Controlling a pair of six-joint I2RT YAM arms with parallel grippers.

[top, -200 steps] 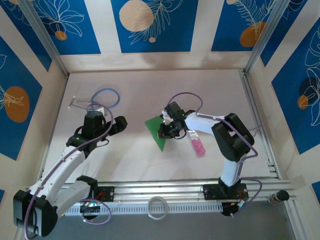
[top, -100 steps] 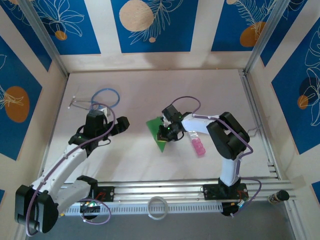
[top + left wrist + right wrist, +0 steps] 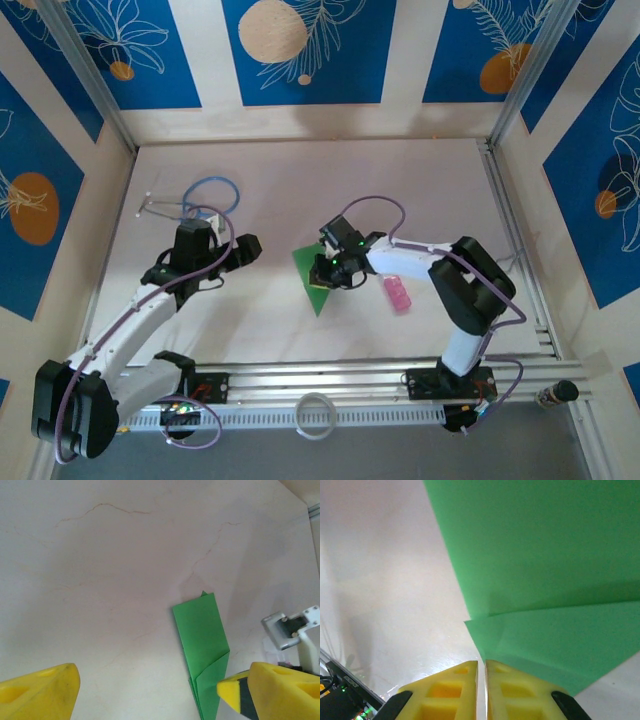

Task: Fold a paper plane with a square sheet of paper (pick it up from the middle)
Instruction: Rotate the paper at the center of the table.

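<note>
- Creasing is judged to be the step in hand: the paper [image 3: 313, 292], already folded into a narrower green shape with layered flaps, lies flat on the counter [image 3: 300, 180] near its middle.
- The right tool [image 3: 326, 272] is set low at the paper's right edge, fingers pressed together. In the wrist view the folded corner runs up to the fingertips, and whether any layer is caught between them cannot be told.
- The left tool [image 3: 247, 248] is held spread wide, apart from the paper on its left side — nothing is gripped.
- With only one spot held down, the thin sheet could be dragged or spun across the smooth counter, and the crease would be laid crooked.
- A flap could be snagged by the closed fingertips and lifted or crumpled if the push is made against the fold.
- The pink bottle [image 3: 397, 293] lies just beside the right arm — it could be knocked away by a sideways sweep.
</note>
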